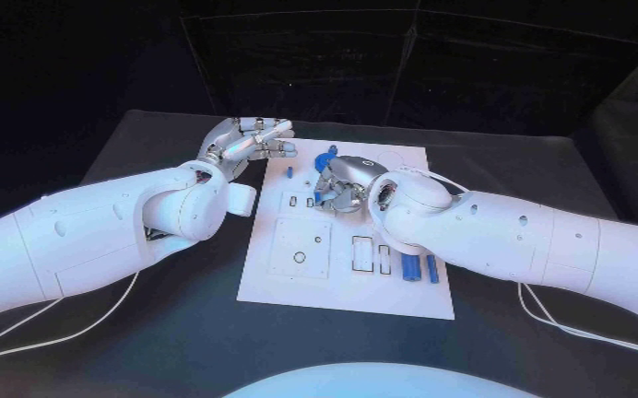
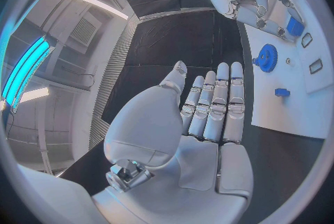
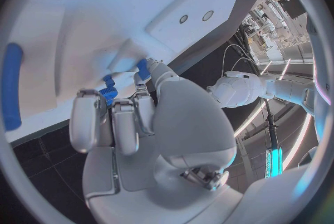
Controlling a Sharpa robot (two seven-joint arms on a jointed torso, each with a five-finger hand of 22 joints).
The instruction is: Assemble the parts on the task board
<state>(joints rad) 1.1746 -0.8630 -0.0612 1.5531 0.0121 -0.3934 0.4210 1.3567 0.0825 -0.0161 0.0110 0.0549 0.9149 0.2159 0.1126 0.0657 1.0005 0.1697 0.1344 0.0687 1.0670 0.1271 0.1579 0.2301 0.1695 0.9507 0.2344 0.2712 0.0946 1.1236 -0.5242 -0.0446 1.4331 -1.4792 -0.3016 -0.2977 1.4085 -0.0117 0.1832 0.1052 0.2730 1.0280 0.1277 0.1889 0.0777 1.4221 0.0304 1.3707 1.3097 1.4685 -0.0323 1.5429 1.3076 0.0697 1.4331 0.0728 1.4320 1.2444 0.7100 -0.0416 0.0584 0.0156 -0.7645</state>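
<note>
Head view showed the white task board (image 1: 348, 280) on the black table (image 1: 147, 324), dark panels (image 1: 319, 48) behind. The left hand (image 1: 246, 147) hovered beside it, fingers apart, holding nothing. The right hand (image 1: 343, 186) curled over the board, pinching a small blue part (image 3: 108, 93); two blue rods (image 1: 419, 269) lay near the board's right edge.

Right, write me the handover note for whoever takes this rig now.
Left hand: holds nothing, fingers straight, at the far left corner of the white board.
Right hand: fingers curled down over the board's middle, a small blue part at its fingertips; whether it grips it is unclear.
Parts: blue gear and a small blue block on the board's far end; two blue bars lie near the right edge.
Done: cannot tell which parts are seated.
Left: the bars lie loose, slots beside them empty.
</note>
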